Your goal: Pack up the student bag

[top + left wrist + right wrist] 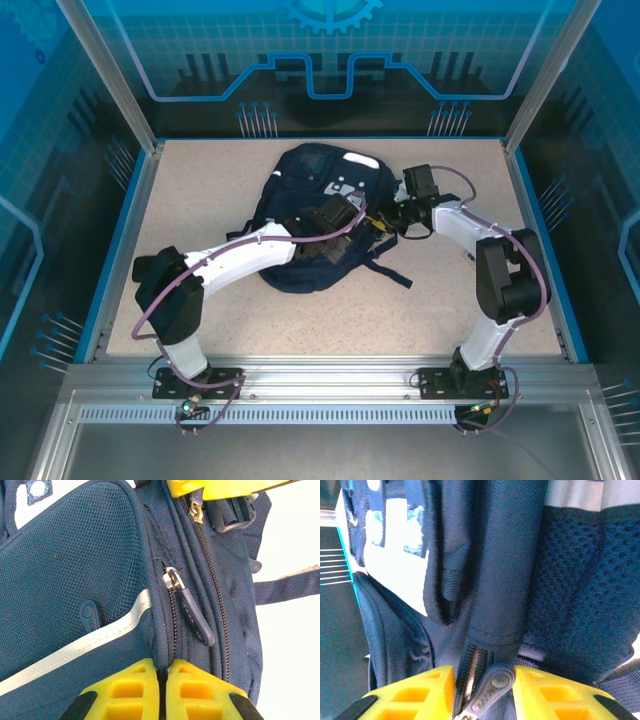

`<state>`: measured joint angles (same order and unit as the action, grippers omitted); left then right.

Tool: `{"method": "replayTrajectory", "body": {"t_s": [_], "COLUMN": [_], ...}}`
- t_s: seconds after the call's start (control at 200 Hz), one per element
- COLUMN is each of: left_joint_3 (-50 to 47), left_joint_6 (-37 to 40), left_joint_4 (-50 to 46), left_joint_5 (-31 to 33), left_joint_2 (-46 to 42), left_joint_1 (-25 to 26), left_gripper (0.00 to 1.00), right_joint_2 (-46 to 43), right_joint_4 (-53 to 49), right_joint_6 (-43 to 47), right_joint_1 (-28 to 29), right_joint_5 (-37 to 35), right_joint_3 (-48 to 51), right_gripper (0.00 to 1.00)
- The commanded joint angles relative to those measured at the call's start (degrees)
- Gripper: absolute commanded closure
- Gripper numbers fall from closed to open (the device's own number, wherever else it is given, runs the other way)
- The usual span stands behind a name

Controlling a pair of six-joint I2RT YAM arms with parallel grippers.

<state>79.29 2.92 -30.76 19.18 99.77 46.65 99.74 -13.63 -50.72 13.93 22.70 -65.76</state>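
The student bag (300, 185), navy with white stripes, lies in the middle of the table. My left gripper (345, 222) reaches over it. In the left wrist view its yellow fingers (130, 690) are shut on a fold of the bag's fabric (161, 645) beside a zipper, just below a dark zipper pull (192, 617). My right gripper (383, 225) comes in from the right. In the right wrist view its jaws stand partly apart, closed round a zipper track and a grey zipper pull (492, 685), which touches the right finger.
The beige speckled table (200, 190) has free room left of the bag and along the front. A black strap (395, 272) trails toward the right arm. A blue rim (125, 230) and the enclosure's posts bound the table.
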Motion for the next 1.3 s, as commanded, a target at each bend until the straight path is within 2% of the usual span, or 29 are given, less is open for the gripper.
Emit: {"method": "replayTrajectory", "body": {"t_s": [0.0,0.14,0.305,0.495,0.805,1.036,1.146,1.221,1.296], "left_joint_3": [-0.4,-0.6,-0.7,-0.6,-0.6,-0.7,-0.9,-1.0,-1.5], "left_joint_6": [-1.5,-1.8,-2.0,-2.0,-2.1,-2.4,-1.5,-0.8,-0.3], "left_joint_4": [1.4,1.3,1.2,1.3,1.3,1.4,1.0,0.6,0.7], "left_joint_5": [-1.2,-1.5,-1.7,-1.7,-1.7,-1.5,-1.2,-0.8,-1.1], "left_joint_2": [-2.9,-2.8,-2.8,-2.8,-2.9,-2.7,-2.7,-3.1,-3.7], "left_joint_1": [0.0,0.0,0.0,0.0,0.0,0.0,0.0,0.0,0.0], "left_gripper": [1.0,1.0,1.0,1.0,1.0,1.0,1.0,1.0,1.0], "right_joint_2": [-2.5,-2.3,-1.2,0.2,2.7,0.3,-1.3,-2.7,-4.1], "right_joint_4": [0.4,0.9,0.6,-2.4,-2.2,1.9,2.0,1.9,4.1], "right_joint_6": [1.8,1.8,1.1,0.0,0.5,6.1,11.4,15.4,17.4], "right_joint_1": [0.3,0.2,0.3,0.3,0.3,0.3,0.3,0.2,-0.1], "right_joint_5": [-1.4,-0.3,0.1,-1.9,1.2,8.9,12.0,12.1,12.6], "right_joint_3": [0.7,0.7,0.6,-0.2,-2.1,1.7,3.4,5.0,7.5], "right_gripper": [0.69,0.74,0.74,0.61,0.57,0.4,0.43,0.55,0.58]}}
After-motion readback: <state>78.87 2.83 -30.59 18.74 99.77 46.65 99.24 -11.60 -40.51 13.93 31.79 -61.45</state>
